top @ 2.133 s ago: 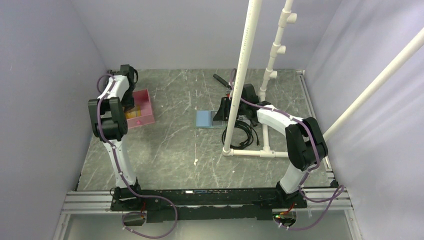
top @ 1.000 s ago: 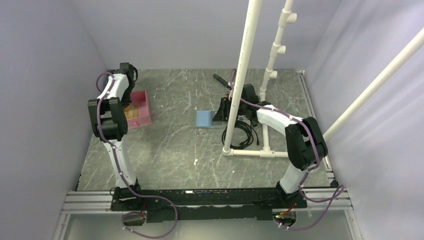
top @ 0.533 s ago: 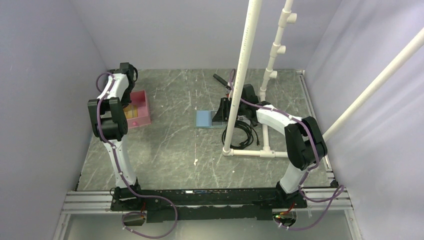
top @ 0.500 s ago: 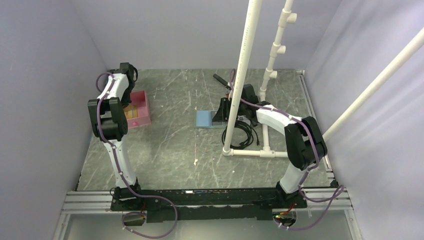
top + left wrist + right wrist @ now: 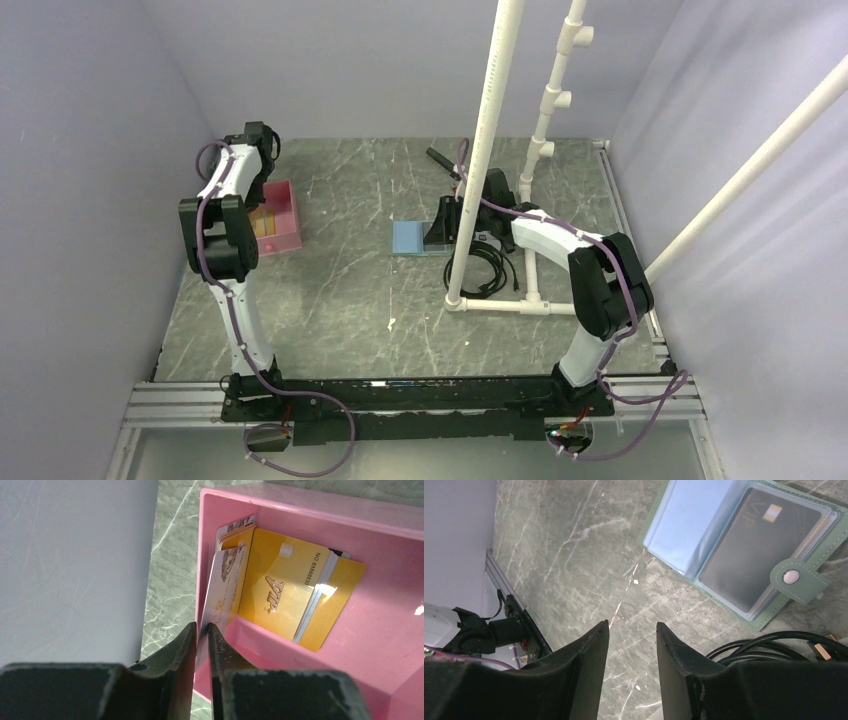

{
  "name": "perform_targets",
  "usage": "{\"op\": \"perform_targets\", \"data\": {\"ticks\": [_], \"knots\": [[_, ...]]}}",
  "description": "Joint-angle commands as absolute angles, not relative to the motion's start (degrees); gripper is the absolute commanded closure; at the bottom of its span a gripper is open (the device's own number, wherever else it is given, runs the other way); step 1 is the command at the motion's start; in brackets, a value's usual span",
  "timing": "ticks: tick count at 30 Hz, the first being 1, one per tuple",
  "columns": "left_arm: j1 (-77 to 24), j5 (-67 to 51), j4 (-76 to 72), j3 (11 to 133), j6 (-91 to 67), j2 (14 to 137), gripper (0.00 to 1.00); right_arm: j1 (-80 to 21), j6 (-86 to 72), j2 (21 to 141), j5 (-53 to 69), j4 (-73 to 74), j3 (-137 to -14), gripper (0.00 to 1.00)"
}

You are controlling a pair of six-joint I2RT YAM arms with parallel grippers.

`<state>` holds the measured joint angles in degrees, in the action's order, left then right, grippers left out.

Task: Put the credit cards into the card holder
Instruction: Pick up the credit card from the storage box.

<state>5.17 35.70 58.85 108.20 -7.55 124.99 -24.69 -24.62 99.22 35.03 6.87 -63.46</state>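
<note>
Several credit cards lie in the pink tray, among them a gold card marked VIP. My left gripper is shut on the near edge of a pale credit card, which stands tilted against the tray's left wall. From above, the left gripper hangs over the tray. The card holder lies open on the table, green outside with pale blue sleeves and a dark card in one. My right gripper hovers open beside it with nothing between its fingers.
A white pipe frame stands on the table just right of the card holder. Coiled black cable lies by the holder's tab. The left wall runs close along the pink tray.
The left jaws have narrowed onto the pale card's edge, and the left wrist has shifted slightly. The right arm and the card holder have not moved.
</note>
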Motion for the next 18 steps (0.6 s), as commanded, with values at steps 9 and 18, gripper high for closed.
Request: {"op": "perform_targets", "data": {"ticks": [9,18], "knots": [[3.66,36.04,62.09,112.51,-8.05,123.15,0.85,-25.03,-23.82,99.31,35.95,6.03,-66.07,0.58],[3.15,32.39,64.32,113.09,-9.86,120.87,1.0,-25.19,-23.51,99.23,35.73,6.43,-66.18,0.58]]}}
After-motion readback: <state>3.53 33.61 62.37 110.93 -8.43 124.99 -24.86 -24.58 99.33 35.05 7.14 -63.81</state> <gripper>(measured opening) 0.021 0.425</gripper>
